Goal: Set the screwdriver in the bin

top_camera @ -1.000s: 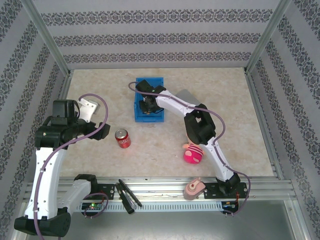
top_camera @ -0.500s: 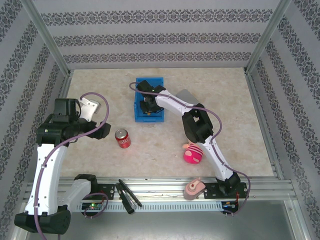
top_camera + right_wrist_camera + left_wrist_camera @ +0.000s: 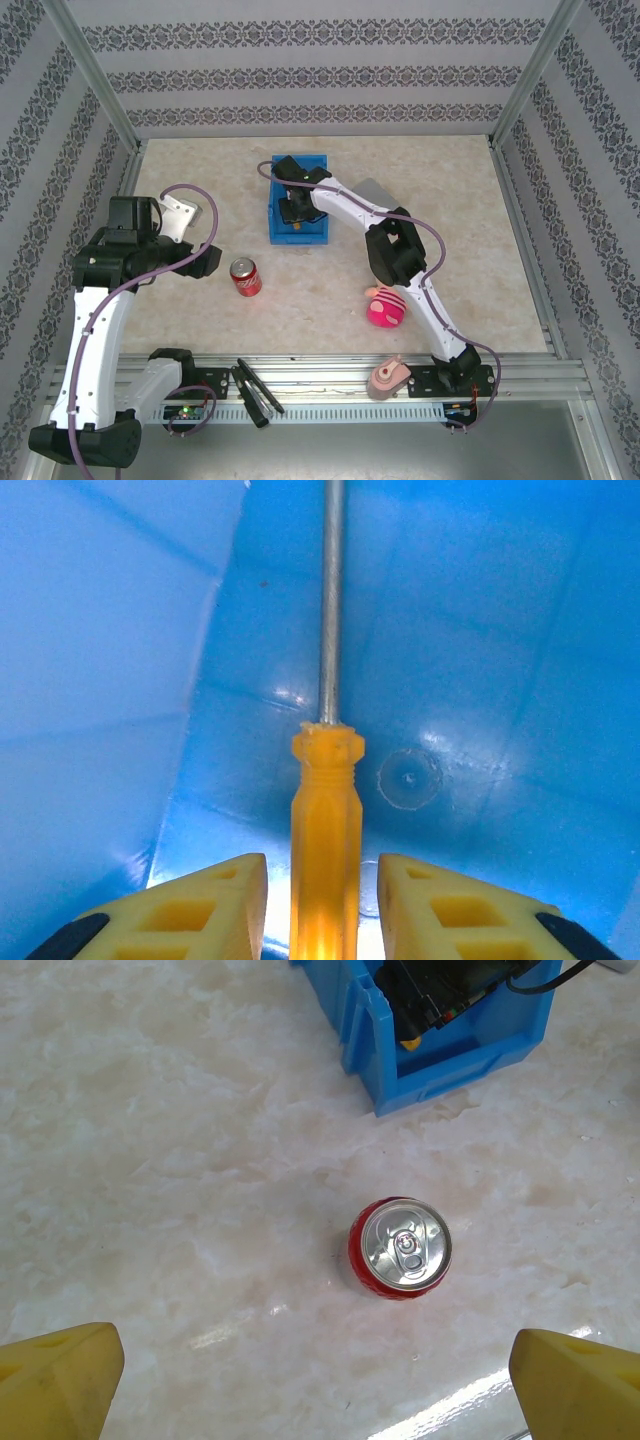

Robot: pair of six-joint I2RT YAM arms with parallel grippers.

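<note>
Right wrist camera is down inside the blue bin (image 3: 480,630), and the screwdriver (image 3: 325,810) runs straight out from between the right gripper (image 3: 322,880) fingers. Its yellow-orange handle sits in the gap between them, and the slim metal shaft (image 3: 331,600) points directly away from the jaws, along the bin floor toward the far wall. The jaws are narrow, just a little wider than the handle. I see a thin strip of blue on each side of it, so neither pad looks to be pressing. The screwdriver is in the bin, then, with blue walls rising on both sides of the fingers.

The left gripper (image 3: 320,1385) is spread wide, its two yellow fingertips (image 3: 60,1380) out at the corners of my view with nothing between them but marbled tabletop (image 3: 150,1160). A red soda can (image 3: 400,1248) stands upright ahead of those jaws, slightly toward the right finger and well clear of both. Beyond the can, further out from the jaws, is a corner of the blue bin.

From overhead, a pink plush toy (image 3: 386,308) lies beside the right arm's forearm, well behind its jaws.
</note>
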